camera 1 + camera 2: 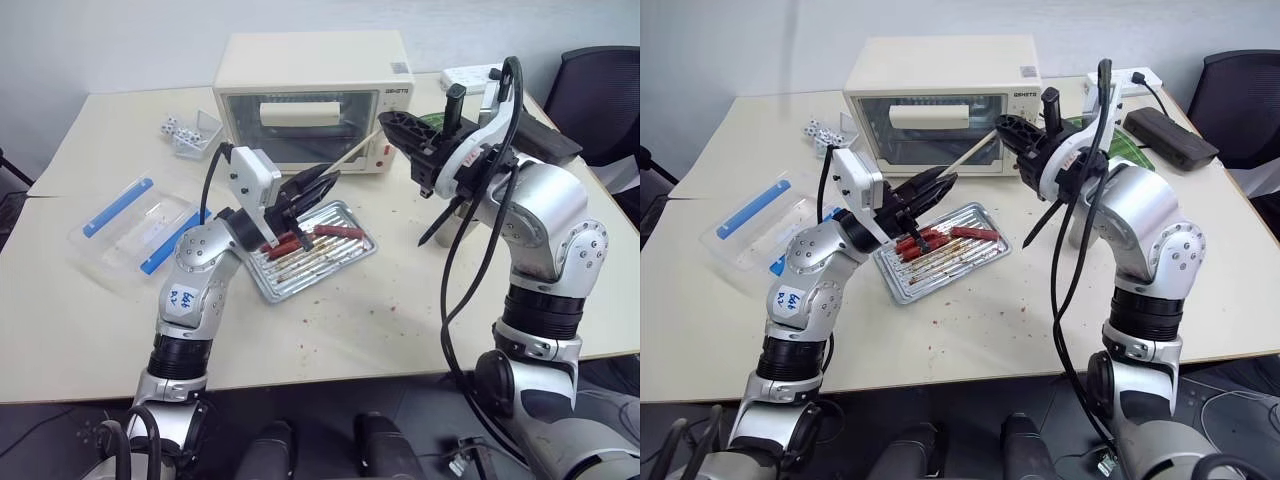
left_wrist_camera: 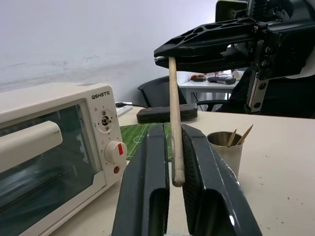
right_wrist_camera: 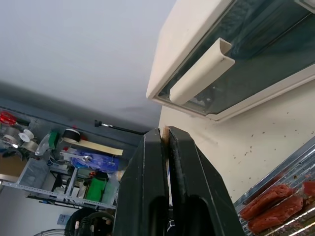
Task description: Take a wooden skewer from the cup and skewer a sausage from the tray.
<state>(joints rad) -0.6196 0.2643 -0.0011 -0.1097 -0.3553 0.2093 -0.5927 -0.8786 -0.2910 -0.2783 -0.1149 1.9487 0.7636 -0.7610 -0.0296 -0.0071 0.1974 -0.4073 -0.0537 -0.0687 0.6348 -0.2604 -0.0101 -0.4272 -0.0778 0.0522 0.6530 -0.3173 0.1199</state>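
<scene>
The wooden skewer (image 1: 352,150) slants in the air in front of the toaster oven, held at both ends. My right gripper (image 1: 384,120) is shut on its upper end. My left gripper (image 1: 328,178) is shut on its lower end, with the stick pinched between both fingers (image 2: 147,162). Just below the left gripper lies the silver tray (image 1: 330,258) with several dark-red sausages (image 1: 337,233). The steel cup (image 2: 226,150), holding more skewers, stands on the table behind the right arm.
A cream toaster oven (image 1: 310,95) stands at the back centre. A clear plastic box with blue edges (image 1: 130,225) lies at the left, and a small clear container (image 1: 192,131) behind it. A black case (image 1: 545,140) and an office chair (image 1: 600,80) are at the back right.
</scene>
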